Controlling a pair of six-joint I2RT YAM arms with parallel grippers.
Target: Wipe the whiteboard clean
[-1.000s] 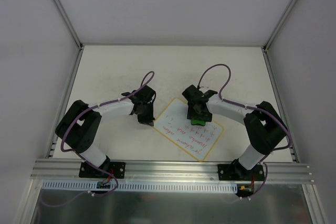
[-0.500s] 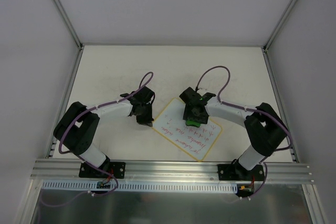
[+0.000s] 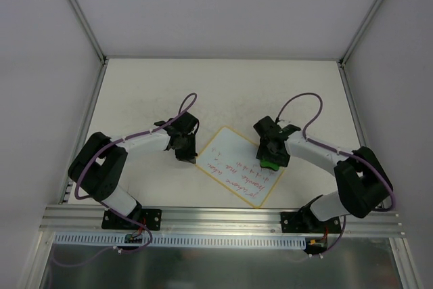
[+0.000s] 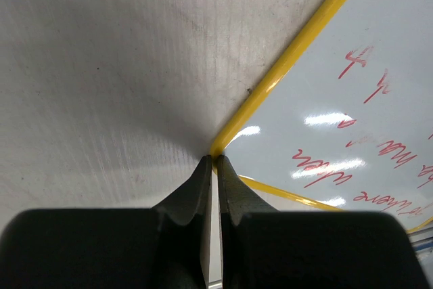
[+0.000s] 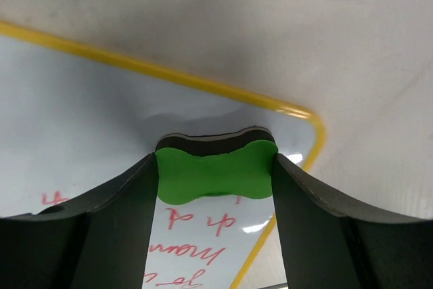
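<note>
The whiteboard [image 3: 233, 167] lies tilted on the table, white with a yellow rim and red handwriting on its near half; its far part is wiped. My right gripper [image 3: 270, 159] is shut on the green bone-shaped eraser [image 5: 216, 172], which presses on the whiteboard [image 5: 81, 120] near its right corner. My left gripper [image 3: 188, 155] is shut on the left corner of the whiteboard [image 4: 352, 126] rim.
The scuffed white tabletop [image 3: 142, 93] is walled by white panels at the back and sides. An aluminium rail [image 3: 223, 220] runs along the near edge, carrying both arm bases.
My right gripper has slid the eraser to the right across the board, from its upper middle to near the right corner. The writing under that path is gone. The left arm has stayed put.
</note>
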